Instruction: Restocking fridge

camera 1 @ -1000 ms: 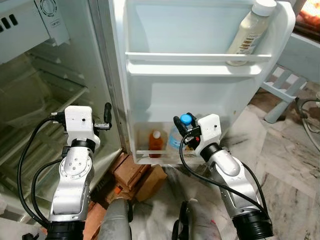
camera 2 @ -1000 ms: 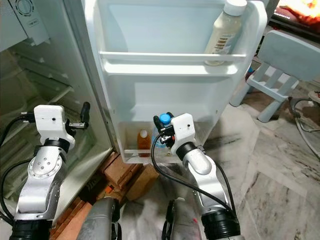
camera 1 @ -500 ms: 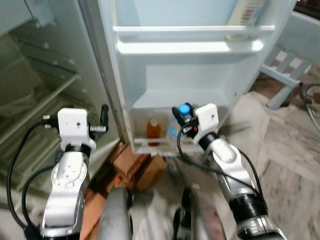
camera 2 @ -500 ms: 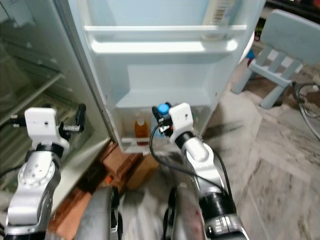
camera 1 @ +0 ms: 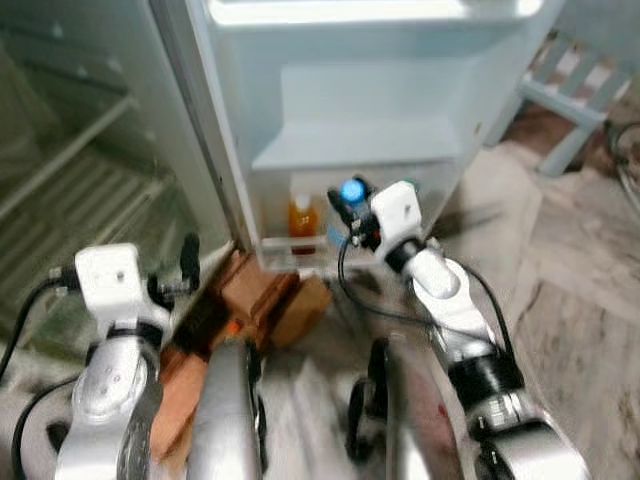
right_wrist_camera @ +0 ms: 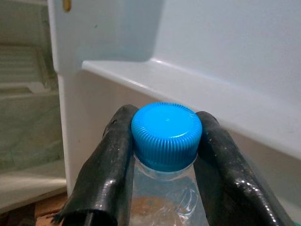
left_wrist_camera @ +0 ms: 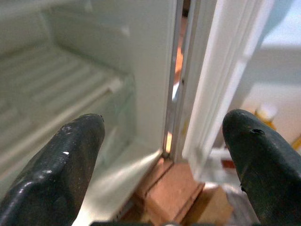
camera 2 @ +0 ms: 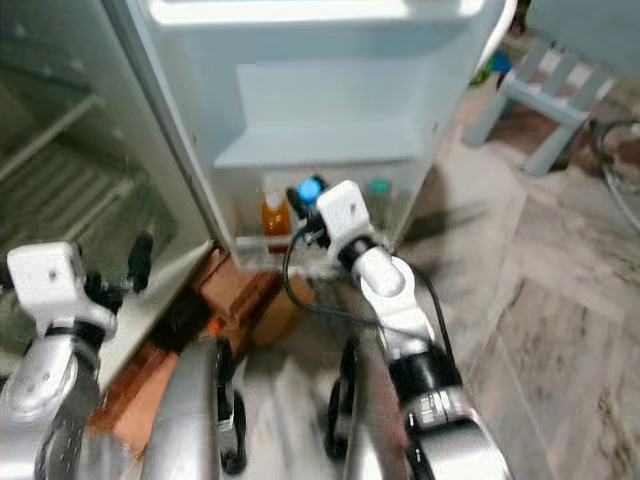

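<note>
The right end effector [right_wrist_camera: 164, 155], clamped on a clear blue-capped plastic bottle [right_wrist_camera: 166, 136], risks knocking the small orange bottle [camera 1: 302, 214] at nine o'clock while entering the white door shelf [camera 1: 300, 243]; the left end effector [left_wrist_camera: 160, 155] hangs open.

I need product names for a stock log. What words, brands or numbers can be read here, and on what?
None can be read.
Blue-capped bottle in the right gripper: no print shows on its cap or neck.
Orange bottle in the fridge door's bottom shelf: too blurred to read.
</note>
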Motion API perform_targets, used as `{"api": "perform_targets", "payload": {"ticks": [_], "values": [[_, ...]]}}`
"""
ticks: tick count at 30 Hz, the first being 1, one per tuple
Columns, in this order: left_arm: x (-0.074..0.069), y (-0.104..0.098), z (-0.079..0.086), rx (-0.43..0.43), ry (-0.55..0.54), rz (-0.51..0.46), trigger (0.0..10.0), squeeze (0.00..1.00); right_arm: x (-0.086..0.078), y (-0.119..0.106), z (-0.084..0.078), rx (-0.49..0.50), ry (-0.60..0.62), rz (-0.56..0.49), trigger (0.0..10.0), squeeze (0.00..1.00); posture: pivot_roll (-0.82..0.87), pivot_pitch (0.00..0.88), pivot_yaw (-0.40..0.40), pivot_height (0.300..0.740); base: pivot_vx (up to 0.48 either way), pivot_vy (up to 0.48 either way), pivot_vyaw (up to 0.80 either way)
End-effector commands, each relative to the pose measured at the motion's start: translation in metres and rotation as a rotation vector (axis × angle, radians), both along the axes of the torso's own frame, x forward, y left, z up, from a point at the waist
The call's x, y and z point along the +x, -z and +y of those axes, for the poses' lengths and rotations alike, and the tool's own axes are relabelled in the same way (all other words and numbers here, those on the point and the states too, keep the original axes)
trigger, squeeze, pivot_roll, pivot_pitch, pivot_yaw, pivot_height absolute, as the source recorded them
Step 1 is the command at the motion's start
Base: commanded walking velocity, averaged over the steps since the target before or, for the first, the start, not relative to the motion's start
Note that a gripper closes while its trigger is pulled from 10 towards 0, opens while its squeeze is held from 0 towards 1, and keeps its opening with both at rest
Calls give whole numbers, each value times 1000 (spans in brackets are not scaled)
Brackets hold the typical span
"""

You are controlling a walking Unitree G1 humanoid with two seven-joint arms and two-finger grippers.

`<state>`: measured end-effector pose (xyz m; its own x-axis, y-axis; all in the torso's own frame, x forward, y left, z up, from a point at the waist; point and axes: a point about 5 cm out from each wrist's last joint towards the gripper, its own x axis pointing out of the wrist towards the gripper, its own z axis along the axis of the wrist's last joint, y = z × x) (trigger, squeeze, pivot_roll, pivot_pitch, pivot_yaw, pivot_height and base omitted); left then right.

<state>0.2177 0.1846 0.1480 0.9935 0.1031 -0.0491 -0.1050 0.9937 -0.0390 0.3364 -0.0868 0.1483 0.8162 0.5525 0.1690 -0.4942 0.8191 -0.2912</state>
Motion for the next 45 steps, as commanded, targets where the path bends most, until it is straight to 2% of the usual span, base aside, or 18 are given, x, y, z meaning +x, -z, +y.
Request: {"api": "perform_targets", "payload": {"ticks": [1,2,7,10,16,18,21,29,31,34,37,39,45], "values": [[-4,-5,-6,-8,40,-12,10000,0,6,-10,2,-14,9,-62,10000,0,280,280,-6,546,0,0,0],[-5,-8,-10,-15,68,-19,10000,0,11,-16,3,-45,24,-106,10000,0,286,288,-3,546,0,0,0],[-12,-14,-12,-25,79,0,10000,0,21,-22,4,-112,62,-177,10000,0,314,315,5,546,0,0,0],[-17,-15,-7,13,44,18,10000,0,27,-25,3,-153,102,-222,10000,0,339,333,9,546,0,0,0],[-23,-19,-1,28,47,23,10000,0,31,-30,11,-177,117,-291,10000,0,366,351,21,546,0,0,0],[-26,-23,1,43,49,27,10000,0,30,-36,16,-205,136,-380,10000,0,391,364,35,546,0,0,0],[-29,-27,0,62,60,27,10000,0,29,-40,21,-214,147,-440,10000,0,404,370,41,546,0,0,0],[-36,-29,0,82,65,46,10000,0,27,-43,32,-166,141,-480,10000,0,430,393,55,546,0,0,0],[-35,-31,-1,85,68,48,10000,0,27,-38,33,-168,151,-454,10000,0,434,394,57,546,0,0,0],[-37,-32,0,93,72,54,10000,0,33,-16,25,-140,213,-258,10000,0,445,397,59,546,0,0,0],[-37,-32,0,96,74,57,10000,0,34,-11,22,-128,234,-208,10000,0,445,397,59,546,0,0,0],[-37,-31,0,100,77,62,10000,0,37,0,10,-85,297,-83,10000,0,449,404,65,546,0,0,0],[-35,-30,-2,100,90,74,10000,0,42,5,-4,-87,378,-18,10000,0,440,398,71,546,0,0,0]]}}
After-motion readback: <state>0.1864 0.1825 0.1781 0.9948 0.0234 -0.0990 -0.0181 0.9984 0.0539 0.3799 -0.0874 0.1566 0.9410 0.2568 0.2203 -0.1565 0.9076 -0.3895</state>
